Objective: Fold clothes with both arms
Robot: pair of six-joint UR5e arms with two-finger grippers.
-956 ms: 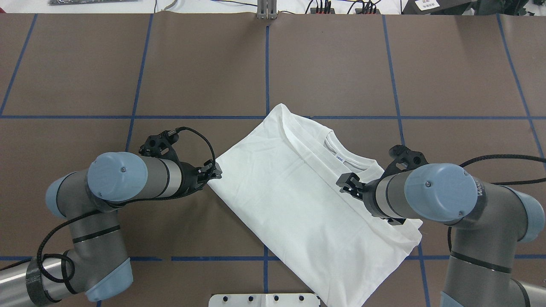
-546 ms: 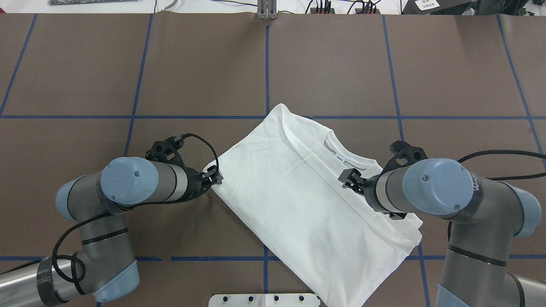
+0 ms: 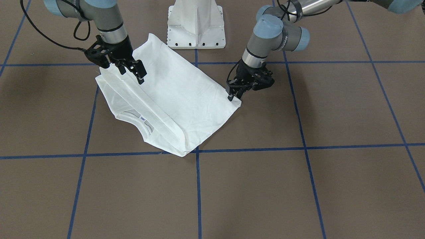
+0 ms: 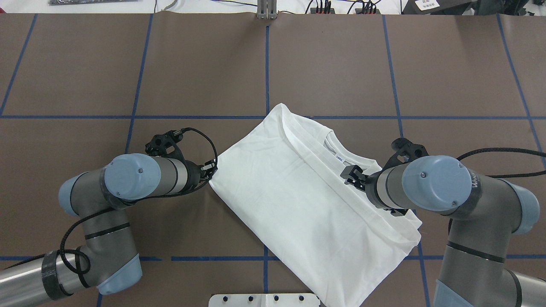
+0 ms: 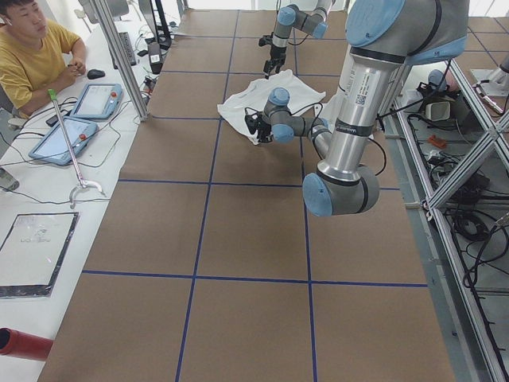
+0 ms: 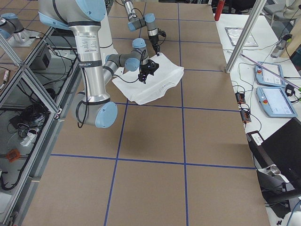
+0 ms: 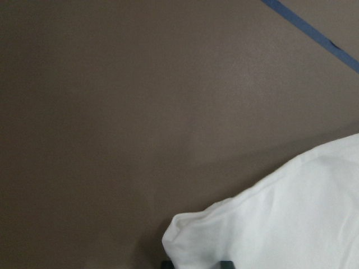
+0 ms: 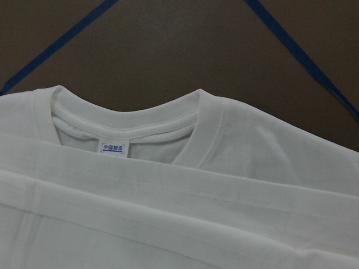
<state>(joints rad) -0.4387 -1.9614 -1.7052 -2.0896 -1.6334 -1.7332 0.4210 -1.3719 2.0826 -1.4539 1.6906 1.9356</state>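
Left arm (image 4: 132,177) reaches low, left fingers (image 3: 229,96) clenched on the shirt (image 4: 298,200) edge; right arm (image 4: 431,183) slants over it, right fingers (image 3: 140,75) released. Shirt lies folded mid-tabletop (image 4: 341,64), near the robot. Collar label (image 8: 114,147): blue characters, readable

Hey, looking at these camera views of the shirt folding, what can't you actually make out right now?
- Whether the left gripper is pinching the T-shirt corner: in the overhead view its own wrist partly covers the fingers, and the left wrist view cuts them off at the bottom edge.
- Shirt end nearest the robot: cut off by the overhead view's bottom edge.
- Sleeves: hidden under folded layers.
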